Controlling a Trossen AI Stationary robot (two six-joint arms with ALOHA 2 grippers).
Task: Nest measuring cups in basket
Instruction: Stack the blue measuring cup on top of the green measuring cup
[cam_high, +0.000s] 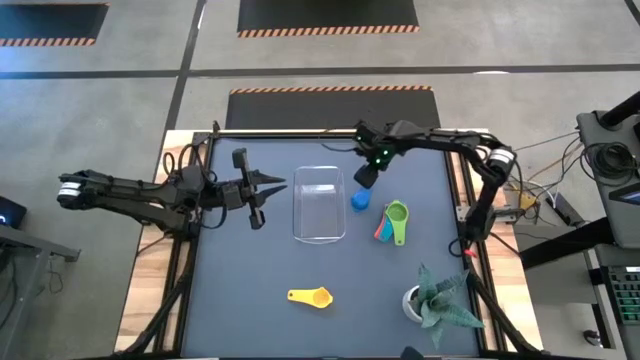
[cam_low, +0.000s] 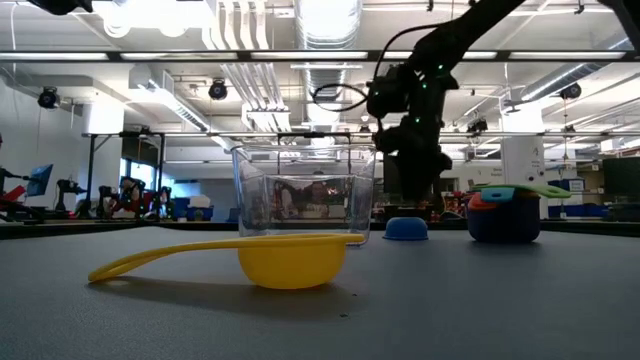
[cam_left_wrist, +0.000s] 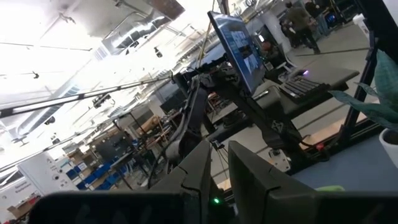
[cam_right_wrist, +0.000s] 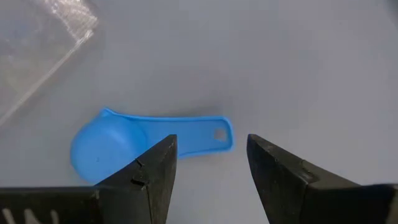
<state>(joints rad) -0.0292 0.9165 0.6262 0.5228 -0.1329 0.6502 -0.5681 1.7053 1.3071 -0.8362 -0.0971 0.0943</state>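
**Right gripper open above the blue cup**

The right gripper (cam_right_wrist: 208, 168) hangs with its fingers partly open and holding nothing, just above the blue cup (cam_right_wrist: 124, 146), which lies on the surface (cam_high: 250, 270) beside the clear basket (cam_high: 319, 203). A stack of cups (cam_high: 392, 222) sits on its far side from the basket; the yellow cup (cam_high: 312, 296) lies well apart. The left gripper (cam_high: 275, 185) waits across the basket, fingers narrow and empty.

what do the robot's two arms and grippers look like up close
Both arms are dark, slim and jointed, with black cables along them. The right arm has a pale band at one joint and small green lights near its wrist. The right gripper has two flat, wedge-shaped black fingers; the left gripper has two dark, tapered fingers.
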